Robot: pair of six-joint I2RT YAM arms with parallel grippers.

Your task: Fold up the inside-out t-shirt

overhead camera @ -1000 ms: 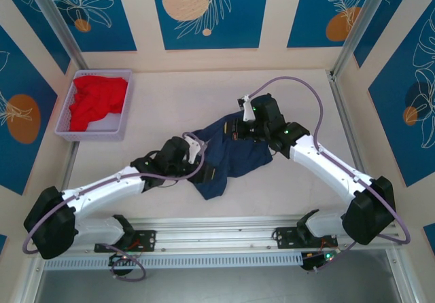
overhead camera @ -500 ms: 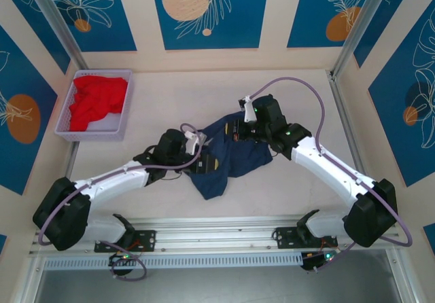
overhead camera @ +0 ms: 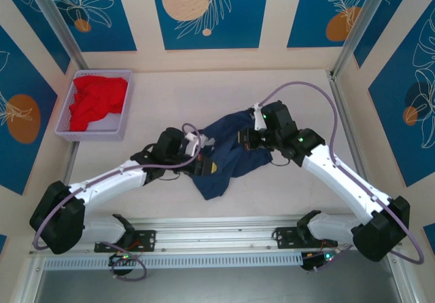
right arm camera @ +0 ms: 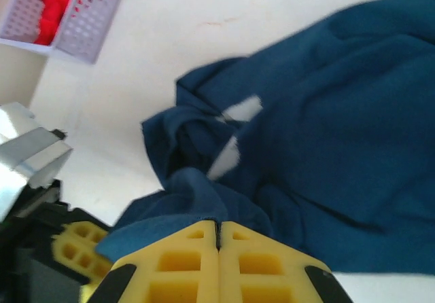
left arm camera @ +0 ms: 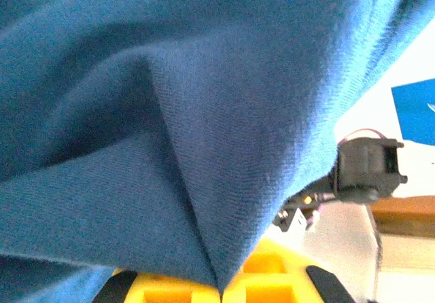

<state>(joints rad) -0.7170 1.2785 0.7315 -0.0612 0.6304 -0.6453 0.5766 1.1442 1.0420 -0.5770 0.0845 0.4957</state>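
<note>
Pale worktop lies open on every side of the crumpled shirt, which sits mid-surface, just beyond the front rail. The left tool is clamped tight on a fold at the shirt's left edge. The right tool is pinched closed on bunched cloth farther back. Far left, well apart, a basket holds a red garment.

Bright, even light is falling on the pale table; the navy blue cotton t-shirt is blurring at close range.
</note>
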